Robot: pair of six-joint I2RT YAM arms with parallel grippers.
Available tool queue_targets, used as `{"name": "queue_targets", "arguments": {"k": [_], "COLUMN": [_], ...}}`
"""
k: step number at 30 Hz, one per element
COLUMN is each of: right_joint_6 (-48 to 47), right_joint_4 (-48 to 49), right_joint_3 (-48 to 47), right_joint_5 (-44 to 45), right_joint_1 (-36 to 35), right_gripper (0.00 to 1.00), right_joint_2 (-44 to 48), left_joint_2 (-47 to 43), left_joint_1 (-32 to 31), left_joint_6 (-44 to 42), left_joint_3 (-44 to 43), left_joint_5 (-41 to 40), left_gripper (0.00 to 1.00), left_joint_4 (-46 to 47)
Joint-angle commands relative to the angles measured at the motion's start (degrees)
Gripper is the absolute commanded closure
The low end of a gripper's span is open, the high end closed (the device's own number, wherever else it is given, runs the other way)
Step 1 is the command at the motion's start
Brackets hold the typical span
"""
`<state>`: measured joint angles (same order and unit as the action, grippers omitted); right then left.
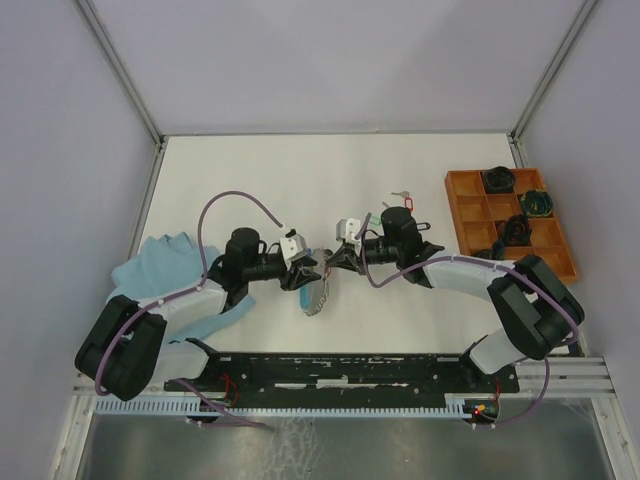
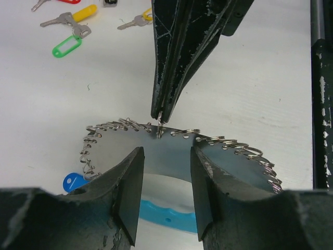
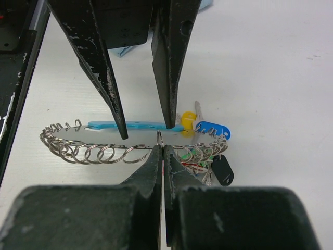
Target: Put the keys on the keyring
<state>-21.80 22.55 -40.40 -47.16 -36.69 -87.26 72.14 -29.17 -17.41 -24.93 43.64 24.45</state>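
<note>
The keyring point(image 1: 316, 298) hangs above the table between my two grippers. It is a grey loop point(image 2: 234, 146) lined with several small split rings, with a blue sleeve point(image 2: 166, 217) on one side. My left gripper point(image 2: 165, 190) is open, its fingers astride the keyring's near part. My right gripper point(image 3: 162, 151) is shut on one small split ring point(image 3: 160, 137) at the keyring's rim, and a red sliver shows between its fingers. Keys with blue point(image 3: 212, 128), yellow point(image 3: 186, 119) and black point(image 3: 222, 171) tags hang at the keyring's right end. Loose keys with yellow point(image 2: 83, 13) and green point(image 2: 66, 46) tags lie beyond.
An orange compartment tray point(image 1: 458, 210) with dark coiled bundles stands at the right. A light blue cloth point(image 1: 165, 268) lies at the left under the left arm. A loose key with a red tag point(image 1: 403, 204) lies behind the right gripper.
</note>
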Motion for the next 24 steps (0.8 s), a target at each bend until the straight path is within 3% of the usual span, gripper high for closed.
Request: {"name": "queue_targets", "arguments": {"k": [1, 11, 24], "right_joint_6": [2.88, 3.70, 5.28], "right_joint_4": [7.30, 9.27, 11.15], "right_joint_3": [-0.20, -0.21, 0.23], "right_joint_5": [-3.98, -6.09, -7.32], "right_joint_1": [0.71, 0.90, 0.89], "right_gripper": [0.99, 0.99, 0.99], "right_joint_2": [-0.61, -1.58, -1.17], "left_joint_2": [0.03, 0.83, 2.85], "left_joint_1": [1.14, 2.50, 2.58], "left_joint_6": [3.74, 6.46, 6.49], "left_joint_3": [2.10, 5.15, 4.98], "left_joint_5": [5.23, 4.56, 5.06], "left_gripper": [0.52, 0.53, 0.73], "left_joint_4": [11.87, 21.46, 21.83]}}
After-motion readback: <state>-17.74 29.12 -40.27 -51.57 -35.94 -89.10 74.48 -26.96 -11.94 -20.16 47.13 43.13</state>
